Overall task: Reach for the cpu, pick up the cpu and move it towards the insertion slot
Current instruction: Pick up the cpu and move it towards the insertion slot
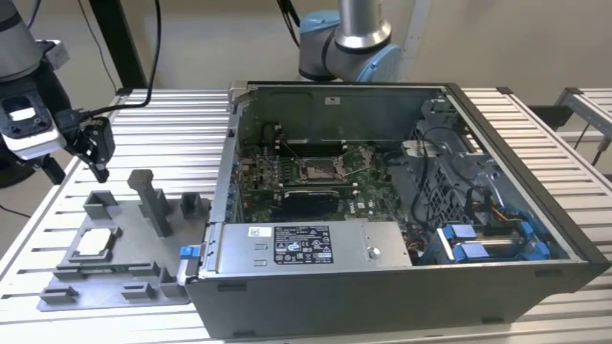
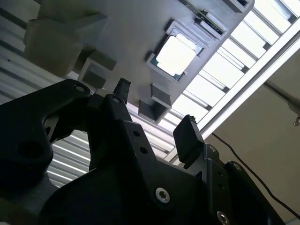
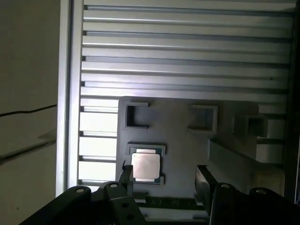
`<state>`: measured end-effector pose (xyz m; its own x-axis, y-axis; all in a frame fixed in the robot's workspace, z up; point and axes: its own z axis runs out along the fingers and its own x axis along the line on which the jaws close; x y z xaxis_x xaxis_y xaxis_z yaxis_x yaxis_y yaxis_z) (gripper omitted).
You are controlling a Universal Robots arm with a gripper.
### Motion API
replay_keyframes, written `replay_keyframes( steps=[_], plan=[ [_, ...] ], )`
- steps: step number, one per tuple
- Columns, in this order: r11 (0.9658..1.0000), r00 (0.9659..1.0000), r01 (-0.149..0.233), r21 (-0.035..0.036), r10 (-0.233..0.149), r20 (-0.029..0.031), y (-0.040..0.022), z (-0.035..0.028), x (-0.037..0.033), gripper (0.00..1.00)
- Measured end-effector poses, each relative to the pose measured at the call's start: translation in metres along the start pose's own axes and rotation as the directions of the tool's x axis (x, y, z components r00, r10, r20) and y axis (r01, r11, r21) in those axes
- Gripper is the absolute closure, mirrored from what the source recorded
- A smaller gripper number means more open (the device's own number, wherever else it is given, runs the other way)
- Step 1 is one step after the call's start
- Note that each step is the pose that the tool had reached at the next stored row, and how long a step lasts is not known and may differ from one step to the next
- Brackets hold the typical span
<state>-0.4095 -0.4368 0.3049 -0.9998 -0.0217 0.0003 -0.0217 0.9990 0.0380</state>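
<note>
So, step: we are reaching, with the gripper (image 3: 163,180) hanging above the fixture tray (image 3: 180,140), fingers apart and gripping nothing.
Cpu: the cpu (image 3: 146,165) is lying flat in its tray pocket, just beside one finger and off-centre between the two.
Next move: we are judging that it calls for centring over the chip so the fingers straddle its edges.
Room: the tall post (image 1: 153,201) and the computer case (image 1: 383,301) are standing between the tray and the insertion slot (image 1: 319,170), which is lying well apart inside the case.

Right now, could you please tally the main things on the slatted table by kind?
cpu: 1
insertion slot: 1
computer case: 1
fixture tray: 1
Total: 4
</note>
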Motion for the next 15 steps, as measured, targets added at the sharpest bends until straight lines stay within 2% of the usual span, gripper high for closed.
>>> replay_keyframes(
  steps=[15],
  plan=[
    [1.0, 1.0, 0.0, -0.0002, 0.0, 0.0, -0.0001, 0.0036, 0.0, 0.0]
  ],
)
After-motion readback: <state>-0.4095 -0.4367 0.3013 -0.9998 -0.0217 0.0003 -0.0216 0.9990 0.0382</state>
